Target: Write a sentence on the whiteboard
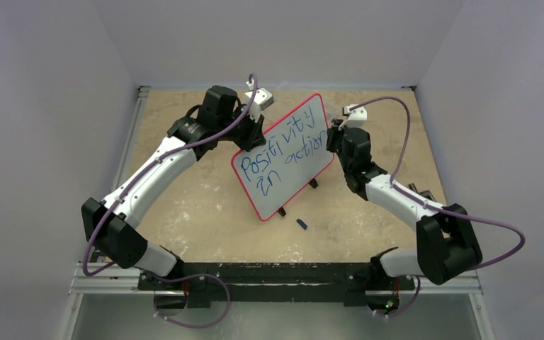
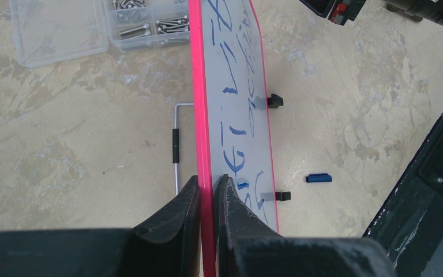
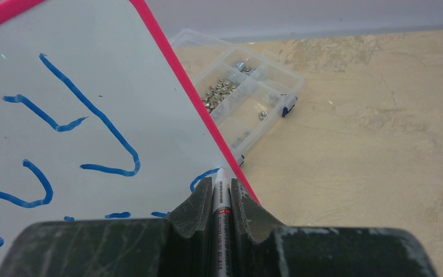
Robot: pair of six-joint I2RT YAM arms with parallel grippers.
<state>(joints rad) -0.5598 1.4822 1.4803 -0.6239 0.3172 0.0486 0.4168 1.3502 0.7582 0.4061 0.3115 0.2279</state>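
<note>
While the glossy white, rounded-corner whiteboard (image 1: 283,157) with its thin red frame stands on edge on two black clip feet (image 2: 274,101), mid-way across the mottled beige table (image 1: 184,212), the left gripper (image 2: 209,182) pinches the frame between matte black fingers. The right gripper (image 3: 221,183) is clamped on a slim white marker (image 3: 221,203), whose tip is at the board's face beside the frame. From above, blue script reads "Positivity in action". Only the wrist views show a clear plastic compartment box of metal screws (image 3: 248,95) behind the board. A small blue cap (image 2: 319,178) lies in front of the board, and a bent metal rod (image 2: 176,144) lies behind it.
</note>
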